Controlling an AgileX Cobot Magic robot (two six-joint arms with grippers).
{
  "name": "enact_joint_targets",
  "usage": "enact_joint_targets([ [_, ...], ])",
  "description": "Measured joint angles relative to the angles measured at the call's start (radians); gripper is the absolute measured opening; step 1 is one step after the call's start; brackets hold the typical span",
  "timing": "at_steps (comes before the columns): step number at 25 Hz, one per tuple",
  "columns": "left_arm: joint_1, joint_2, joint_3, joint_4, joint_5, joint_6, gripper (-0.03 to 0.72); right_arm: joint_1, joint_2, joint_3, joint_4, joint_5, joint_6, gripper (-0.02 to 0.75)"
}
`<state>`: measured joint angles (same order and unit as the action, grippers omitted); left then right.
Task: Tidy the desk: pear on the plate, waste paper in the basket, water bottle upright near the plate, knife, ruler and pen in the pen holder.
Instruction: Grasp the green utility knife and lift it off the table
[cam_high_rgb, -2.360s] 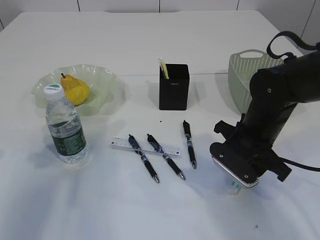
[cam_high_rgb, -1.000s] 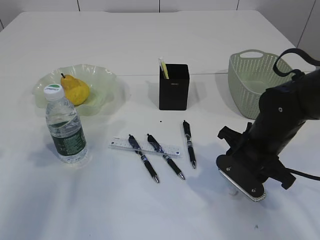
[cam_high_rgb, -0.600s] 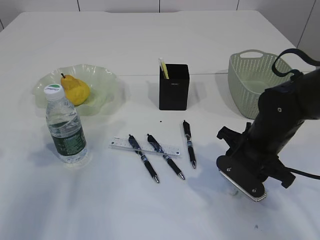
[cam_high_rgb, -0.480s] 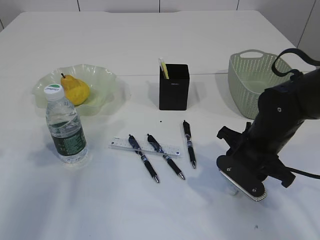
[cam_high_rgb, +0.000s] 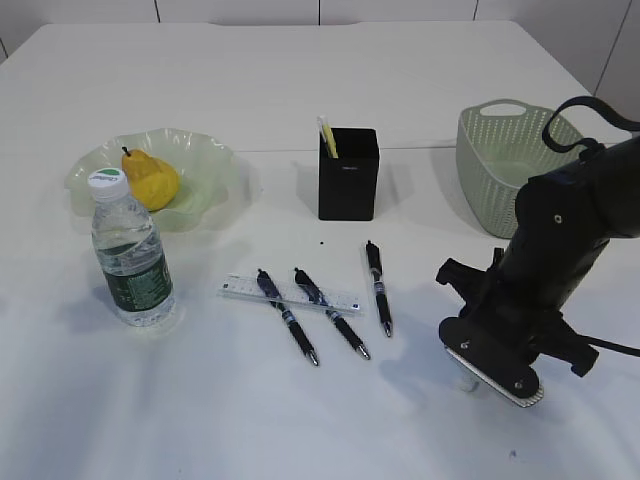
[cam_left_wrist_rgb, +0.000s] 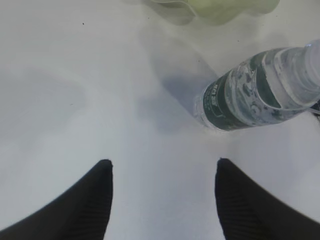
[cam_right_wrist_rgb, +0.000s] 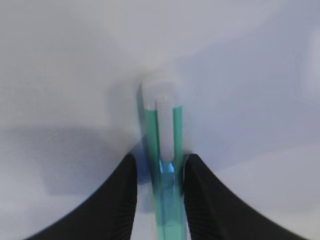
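While three pens (cam_high_rgb: 288, 316) lie loose, one ruler (cam_high_rgb: 290, 292) does.

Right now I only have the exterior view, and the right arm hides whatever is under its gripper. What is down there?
Observer: The right gripper is closed around a green and white utility knife lying on the table.
Operator: Is the left arm anywhere near the objects?
Observer: The left gripper is open above bare table, with the water bottle ahead of it to one side.
Operator: Is it touching the bottle?
Observer: No, the left wrist view shows clear table between the fingertips and the bottle.
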<state>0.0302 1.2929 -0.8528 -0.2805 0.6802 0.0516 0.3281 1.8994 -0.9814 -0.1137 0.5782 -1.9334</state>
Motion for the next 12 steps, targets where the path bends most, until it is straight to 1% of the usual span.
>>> enact_joint_targets([
  [4, 0.0, 0.0, 0.0, 0.0, 0.0, 0.0, 0.456, 0.0, 0.0, 0.0, 0.0, 0.011, -0.01, 0.248],
  [12, 0.0, 0.0, 0.0, 0.0, 0.0, 0.001, 0.456, 0.0, 0.0, 0.0, -0.002, 0.015, -0.016, 0.216],
])
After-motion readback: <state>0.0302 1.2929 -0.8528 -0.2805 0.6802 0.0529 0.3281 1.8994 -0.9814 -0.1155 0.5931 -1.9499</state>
